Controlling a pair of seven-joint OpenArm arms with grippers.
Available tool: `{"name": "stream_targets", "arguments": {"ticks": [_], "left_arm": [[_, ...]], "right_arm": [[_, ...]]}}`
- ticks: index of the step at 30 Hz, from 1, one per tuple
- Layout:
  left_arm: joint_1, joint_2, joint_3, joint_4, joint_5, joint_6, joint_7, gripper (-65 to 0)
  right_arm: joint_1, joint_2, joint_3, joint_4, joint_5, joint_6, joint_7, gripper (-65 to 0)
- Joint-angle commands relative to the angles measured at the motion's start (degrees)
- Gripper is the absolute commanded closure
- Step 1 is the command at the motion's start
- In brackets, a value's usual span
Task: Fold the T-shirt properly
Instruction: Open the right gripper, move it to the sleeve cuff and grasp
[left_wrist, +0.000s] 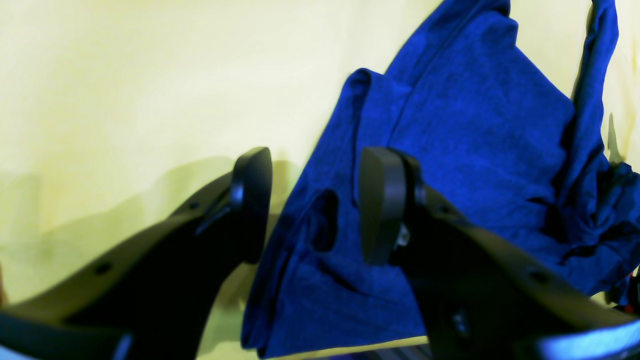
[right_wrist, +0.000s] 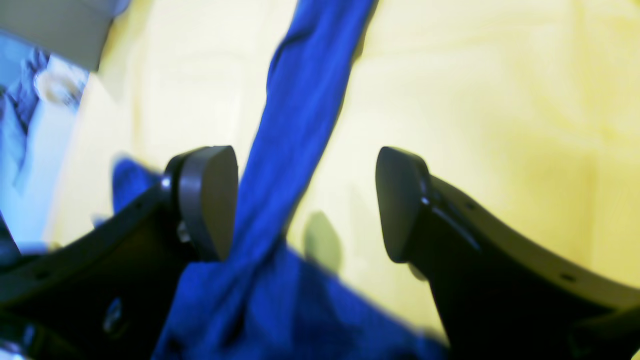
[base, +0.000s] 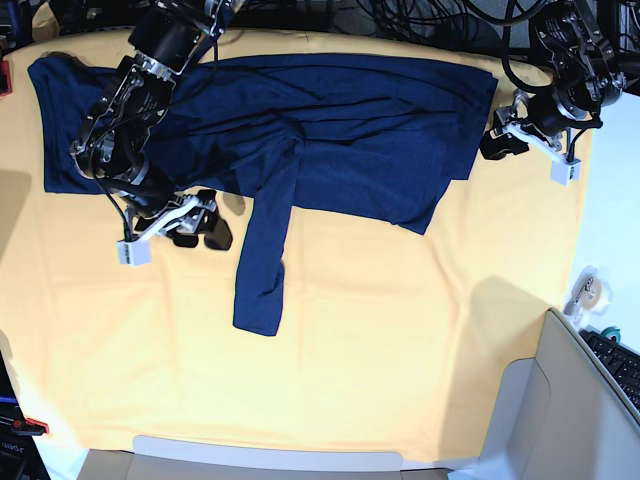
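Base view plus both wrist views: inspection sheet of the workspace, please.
Surface: yellow-orange table cloth, lightly wrinkled.
Job's things: T-shirt spread along the far edge, one sleeve trailing toward the near side.
Clutter: nothing seen on the cloth.
Grippers: left pincer open above the shirt edge; right pincer open, sleeve beside one finger, not clamped.
Cables: black bundle beside the table.
Surroundings: keyboard and grey panel off the table.
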Motion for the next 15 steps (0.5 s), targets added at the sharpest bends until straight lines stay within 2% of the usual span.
{"name": "stream_targets", "arguments": {"ticks": [1, 6, 13, 15], "left_arm": [[-0.3, -0.8, -0.1, 1.0, -0.7, -0.3, -0.6, -27.7], [-0.3, -0.9, -0.1, 1.0, -0.7, -0.3, -0.6, -27.7], [-0.4, -0.9, 2.2, 1.0, -0.7, 0.0, -0.6, -27.7], [-0.4, -0.9, 2.2, 1.0, -0.7, 0.0, -0.6, -27.7]], "right_arm": [[1.4, -0.2, 0.2, 0.1, 2.7, 0.5, 2.9, -42.4], [1.6, -0.2, 0.2, -4.5, 7.3, 0.5, 10.5, -42.4], [5.0, -0.2, 0.2, -14.3, 9.0, 0.5, 15.5, -42.4], [5.5, -0.2, 0.2, -15.7, 9.3, -1.5, 17.4, -42.4]]}}
